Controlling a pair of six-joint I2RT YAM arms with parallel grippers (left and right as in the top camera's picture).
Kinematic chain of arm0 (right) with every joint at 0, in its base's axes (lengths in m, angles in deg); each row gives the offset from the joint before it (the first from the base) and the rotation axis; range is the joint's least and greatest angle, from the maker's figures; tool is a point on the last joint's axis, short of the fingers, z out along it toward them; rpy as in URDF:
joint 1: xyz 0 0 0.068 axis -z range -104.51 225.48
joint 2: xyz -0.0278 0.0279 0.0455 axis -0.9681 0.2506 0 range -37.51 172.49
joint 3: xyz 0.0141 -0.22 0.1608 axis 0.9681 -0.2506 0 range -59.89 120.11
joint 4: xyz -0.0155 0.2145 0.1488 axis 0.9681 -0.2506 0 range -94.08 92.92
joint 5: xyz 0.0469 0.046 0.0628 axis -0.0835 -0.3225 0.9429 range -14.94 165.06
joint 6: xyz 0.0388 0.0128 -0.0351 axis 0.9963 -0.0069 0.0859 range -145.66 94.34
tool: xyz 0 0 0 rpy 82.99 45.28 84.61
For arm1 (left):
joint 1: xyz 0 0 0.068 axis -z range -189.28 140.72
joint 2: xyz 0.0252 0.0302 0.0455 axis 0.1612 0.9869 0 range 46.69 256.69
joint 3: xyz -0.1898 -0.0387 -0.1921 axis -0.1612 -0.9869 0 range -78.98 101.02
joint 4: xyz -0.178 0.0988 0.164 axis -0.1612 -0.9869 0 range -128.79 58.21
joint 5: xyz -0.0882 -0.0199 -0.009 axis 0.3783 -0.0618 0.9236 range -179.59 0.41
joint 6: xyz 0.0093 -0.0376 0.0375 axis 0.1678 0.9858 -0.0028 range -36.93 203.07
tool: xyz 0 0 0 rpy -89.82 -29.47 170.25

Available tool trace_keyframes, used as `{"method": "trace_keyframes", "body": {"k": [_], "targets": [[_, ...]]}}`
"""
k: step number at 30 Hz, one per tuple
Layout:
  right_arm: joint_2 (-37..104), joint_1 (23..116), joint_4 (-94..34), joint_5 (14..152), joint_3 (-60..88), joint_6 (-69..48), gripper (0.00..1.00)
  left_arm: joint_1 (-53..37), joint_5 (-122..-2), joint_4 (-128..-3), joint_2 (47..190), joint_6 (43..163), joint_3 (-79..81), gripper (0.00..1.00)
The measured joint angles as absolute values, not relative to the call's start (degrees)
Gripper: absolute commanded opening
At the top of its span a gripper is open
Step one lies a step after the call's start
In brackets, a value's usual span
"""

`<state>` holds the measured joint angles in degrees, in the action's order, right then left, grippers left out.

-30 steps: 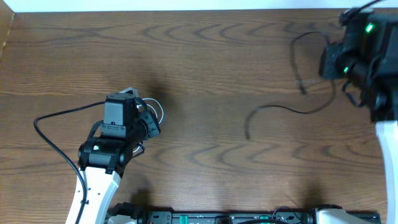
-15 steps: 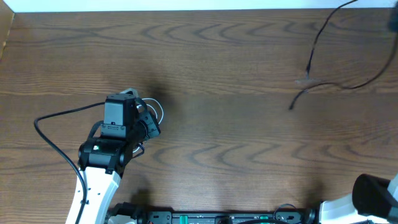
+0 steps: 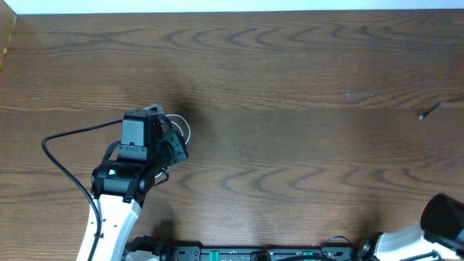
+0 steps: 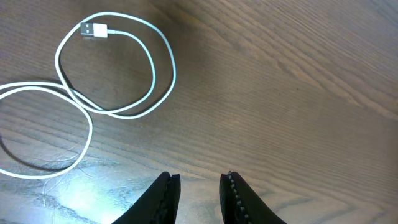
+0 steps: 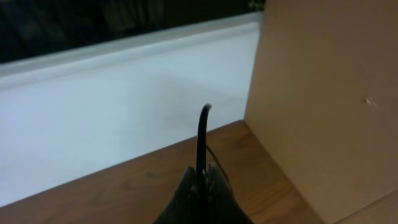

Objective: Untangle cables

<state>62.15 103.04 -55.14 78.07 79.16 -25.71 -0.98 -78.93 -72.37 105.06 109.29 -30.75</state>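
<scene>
The thin white cable (image 4: 94, 29) lies in flat loops ahead and left of the left gripper (image 4: 199, 182), the nearer one, its jaws slightly apart and empty, while the right gripper (image 5: 202, 177) clamps the thin black cable (image 5: 202, 134) well apart from the left gripper.

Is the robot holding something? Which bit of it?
The right tool is shut on the black cable, pinching it partway along; a long tail hangs on each side. The left tool holds nothing; the white cable lies loose.
</scene>
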Motion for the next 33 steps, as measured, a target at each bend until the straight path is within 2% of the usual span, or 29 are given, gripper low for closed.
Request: {"method": "trace_keyframes", "body": {"k": [12, 20, 33], "targets": [[79.68, 118.6, -57.46, 70.99, 79.07, -25.91, 0.01, -0.98, -74.78, -71.36, 105.06, 108.7, -30.75, 0.27], [81.27, 128.96, -56.39, 68.3, 78.81, -23.9, 0.01, -0.98, -74.38, -68.8, 105.06, 108.7, -30.73, 0.27], [82.12, 130.49, -58.23, 65.17, 78.81, -20.21, 0.01, -0.98, -74.23, -68.78, 105.06, 108.7, -30.75, 0.27]]}}
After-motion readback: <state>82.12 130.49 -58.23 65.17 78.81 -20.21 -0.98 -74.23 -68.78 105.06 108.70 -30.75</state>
